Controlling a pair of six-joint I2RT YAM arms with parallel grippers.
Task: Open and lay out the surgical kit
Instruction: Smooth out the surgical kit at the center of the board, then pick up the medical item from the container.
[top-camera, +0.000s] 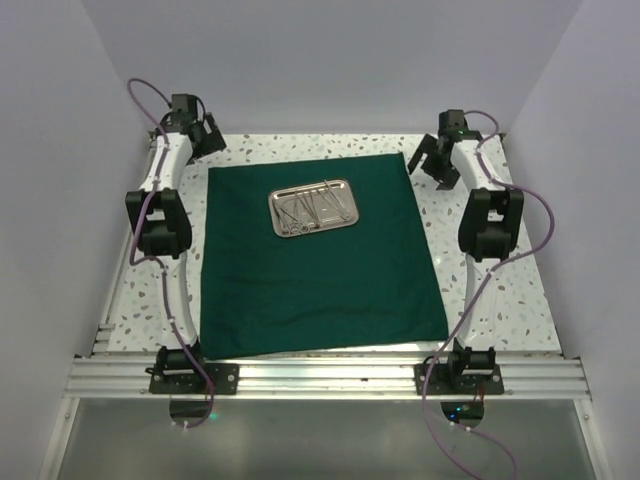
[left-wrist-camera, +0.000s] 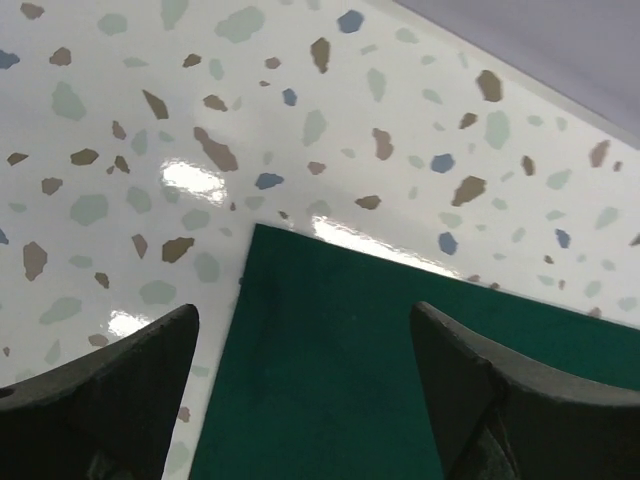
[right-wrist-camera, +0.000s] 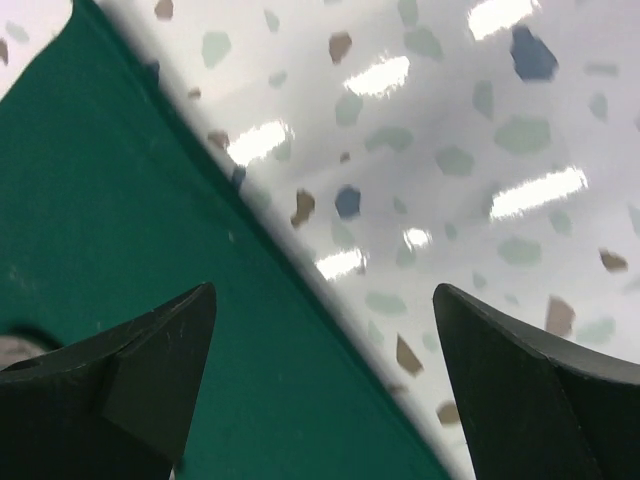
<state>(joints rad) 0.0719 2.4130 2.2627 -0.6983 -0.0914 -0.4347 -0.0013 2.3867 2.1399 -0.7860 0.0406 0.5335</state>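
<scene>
The dark green cloth wrap (top-camera: 320, 262) lies flat and unfolded across the speckled table. The shiny steel tray (top-camera: 313, 208) sits on its far half and holds several slim silver instruments (top-camera: 310, 210) in a pile. My left gripper (top-camera: 208, 138) is open and empty above the cloth's far left corner (left-wrist-camera: 300, 300). My right gripper (top-camera: 428, 160) is open and empty above the cloth's far right edge (right-wrist-camera: 150, 250). Neither gripper touches the cloth.
The white speckled table (top-camera: 500, 290) has bare strips left and right of the cloth. Grey walls close the sides and back. An aluminium rail (top-camera: 320, 378) with both arm bases runs along the near edge.
</scene>
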